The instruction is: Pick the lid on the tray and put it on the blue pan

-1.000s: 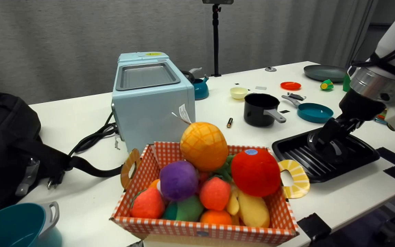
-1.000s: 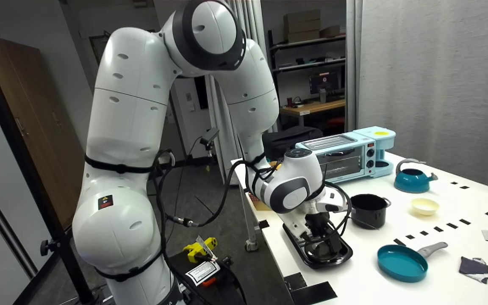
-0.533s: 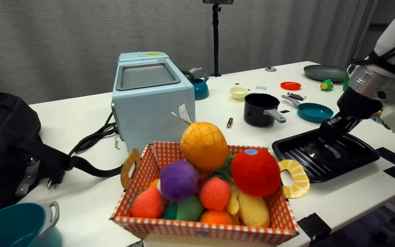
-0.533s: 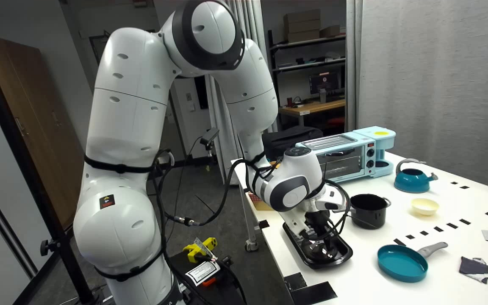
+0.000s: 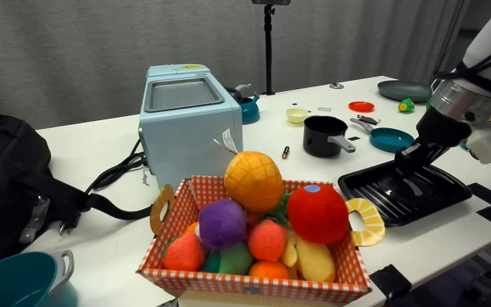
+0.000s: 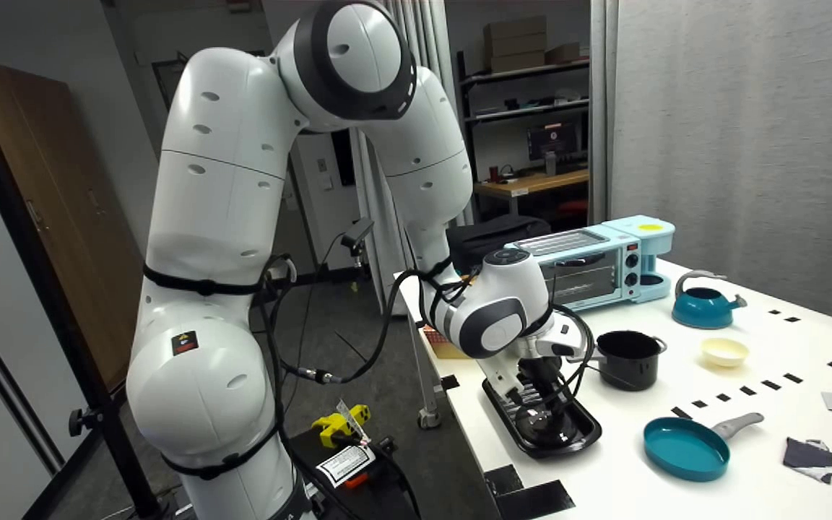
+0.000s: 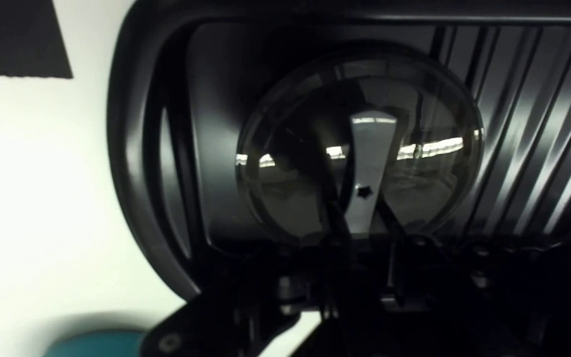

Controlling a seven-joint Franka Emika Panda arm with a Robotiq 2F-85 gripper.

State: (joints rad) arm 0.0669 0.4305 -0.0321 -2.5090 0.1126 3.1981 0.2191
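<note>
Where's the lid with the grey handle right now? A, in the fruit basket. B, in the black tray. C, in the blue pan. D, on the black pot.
B: in the wrist view the lid shows within the raised rim of the black tray, overlapping some of its ridges.

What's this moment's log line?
round dark lid with grey handle: inside black rectangular ridged tray | black gripper: straddling handle, grip unclear | round teal-blue pan: lid not yet on
</note>
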